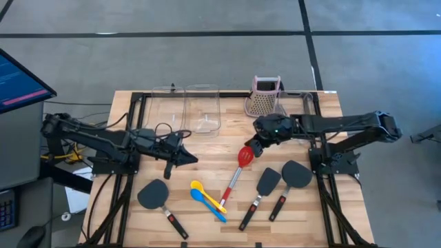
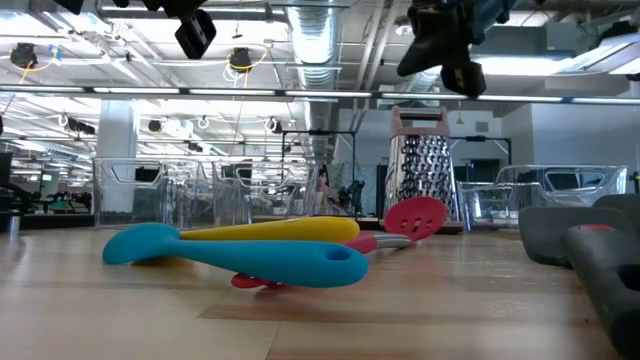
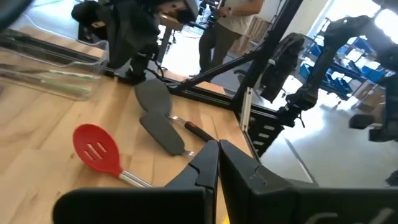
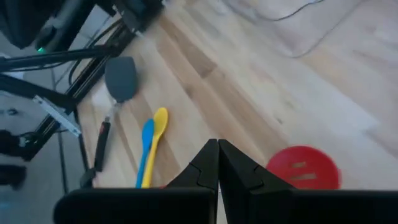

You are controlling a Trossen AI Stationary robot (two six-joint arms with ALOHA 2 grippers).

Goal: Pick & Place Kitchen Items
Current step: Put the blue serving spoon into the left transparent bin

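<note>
A red slotted spoon (image 1: 242, 157) lies mid-table, its head (image 4: 304, 167) toward the far edge. Small yellow (image 1: 205, 193) and blue (image 1: 209, 205) spoons lie side by side near the front. Three black spatulas rest flat: one front left (image 1: 153, 194), two front right (image 1: 269, 179) (image 1: 296, 173). My right gripper (image 1: 251, 150) hangs shut above the table, just over the red spoon's head, holding nothing. My left gripper (image 1: 194, 160) is shut and empty, in the air left of the red spoon, pointing toward it. Tongs are out of view.
A pink-topped metal grater (image 1: 264, 96) stands at the far edge. Two clear bins (image 1: 202, 108) (image 1: 167, 107) stand left of it. Black frame rails (image 1: 131, 165) run along the table's left and right sides. Bare wood lies between the bins and the spoons.
</note>
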